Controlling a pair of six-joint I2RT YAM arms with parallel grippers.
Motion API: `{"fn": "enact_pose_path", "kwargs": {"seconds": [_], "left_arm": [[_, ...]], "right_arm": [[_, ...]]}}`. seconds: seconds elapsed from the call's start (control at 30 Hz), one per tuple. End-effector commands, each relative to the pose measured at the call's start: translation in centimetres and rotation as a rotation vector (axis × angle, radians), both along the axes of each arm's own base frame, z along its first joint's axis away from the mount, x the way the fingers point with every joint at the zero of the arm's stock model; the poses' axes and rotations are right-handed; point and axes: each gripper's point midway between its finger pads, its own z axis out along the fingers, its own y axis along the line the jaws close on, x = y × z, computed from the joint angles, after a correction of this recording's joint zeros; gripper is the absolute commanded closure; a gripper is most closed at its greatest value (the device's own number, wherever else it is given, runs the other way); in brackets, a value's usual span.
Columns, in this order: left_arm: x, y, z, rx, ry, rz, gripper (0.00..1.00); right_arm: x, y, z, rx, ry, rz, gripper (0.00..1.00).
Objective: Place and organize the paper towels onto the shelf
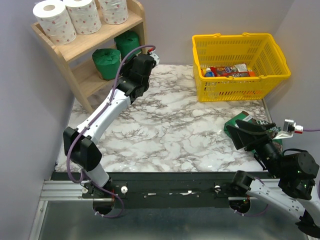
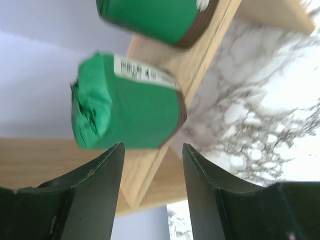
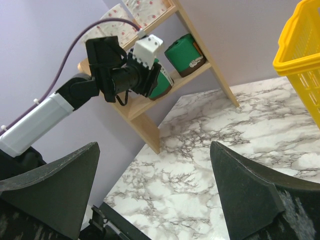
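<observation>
- Left gripper: jaws partly apart, empty, green roll just past the tips.
- That roll stands on its brown end, axis upright, on the shelf's lower tier.
- White rolls stand upright on the top tier.
- Right gripper: jaws wide, empty, over the marble table; lilac walls.

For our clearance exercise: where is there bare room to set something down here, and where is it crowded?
Free: the white marble tabletop between the left arm and the yellow plastic mesh basket. Crowded: the top tier of the light wooden shelf, filled by three white spotted paper rolls.
</observation>
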Motion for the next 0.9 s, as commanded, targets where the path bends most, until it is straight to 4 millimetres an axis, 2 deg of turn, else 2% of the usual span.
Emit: {"fn": "enact_pose_path", "kwargs": {"seconds": [0.0,0.17,0.3,0.33,0.57,0.7,0.87], "left_arm": [[-1.6,3.7,-0.5,-0.043,-0.027,0.117,0.42],[-0.7,5.9,-2.4,-0.008,0.008,0.182,0.44],[0.9,6.6,-2.9,0.031,0.018,0.198,0.44],[1.3,7.4,-3.0,0.033,0.02,0.217,0.43],[4.7,8.3,-4.1,0.092,0.007,0.247,0.42],[6.2,8.6,-3.7,0.106,-0.028,0.269,0.42],[7.7,9.0,-4.1,0.123,-0.033,0.285,0.42]], "right_arm": [[-0.7,-0.2,-0.2,0.015,0.004,0.024,0.0],[-0.6,-0.3,-0.2,0.016,0.007,0.019,0.0],[-0.2,-0.2,-0.1,0.001,0.007,0.0,0.0],[0.0,-0.1,-0.1,-0.002,0.008,-0.002,0.0],[1.0,0.1,-0.1,-0.027,0.002,-0.045,0.0],[1.4,0.2,-0.1,-0.046,0.002,-0.061,0.0],[1.8,0.4,-0.2,-0.057,-0.001,-0.074,0.0]]}}
